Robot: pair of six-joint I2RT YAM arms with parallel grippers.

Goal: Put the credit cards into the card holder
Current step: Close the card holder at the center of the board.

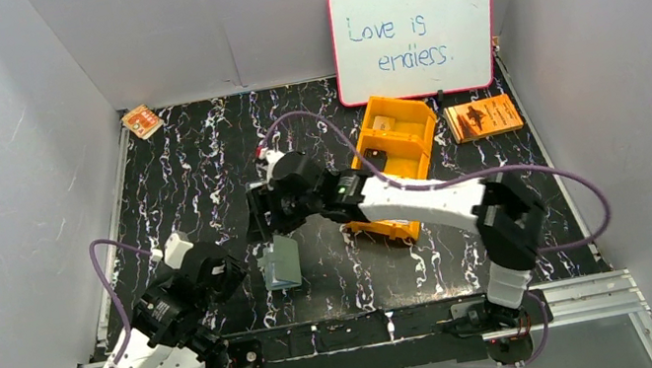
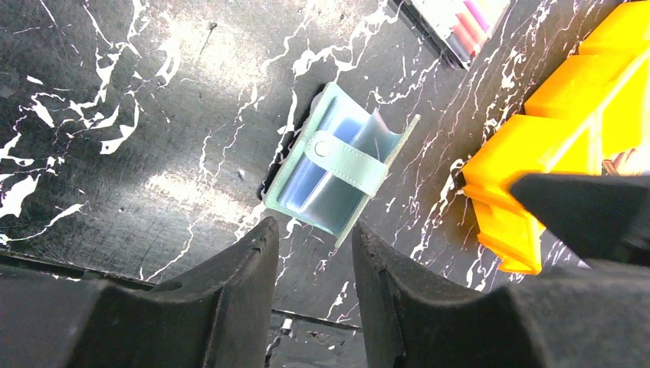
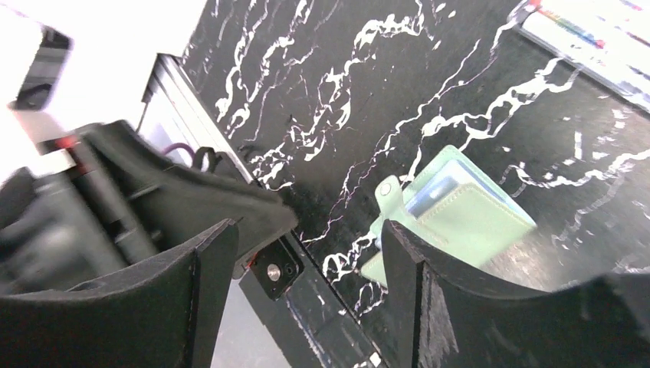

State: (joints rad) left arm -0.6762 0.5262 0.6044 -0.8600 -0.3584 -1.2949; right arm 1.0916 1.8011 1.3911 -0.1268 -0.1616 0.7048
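While both arms crowd the middle of the black marbled table, the card holder lies flat between them near the front edge. It is grey-green and sprung partly open, with its tab strap across the pale blue pockets. Left gripper sits just left of the holder, pointed at it. Its fingers stand at a narrow gap with only table showing through, touching nothing. Right gripper hangs just beyond the holder and above it, fingers spread wide and empty, clear of the holder's far edge. Blue sleeves show inside the pockets, but I can't tell whether any credit cards are seated in them. Orange bin is to the holder's right and further back. A small tan flat piece lies in its far compartment, and I can't tell if it's a card. Orange booklet lies further right of the bin. Whiteboard stands well behind the holder against the back wall. Small orange-and-white packet sits well back and left of it, in the corner.
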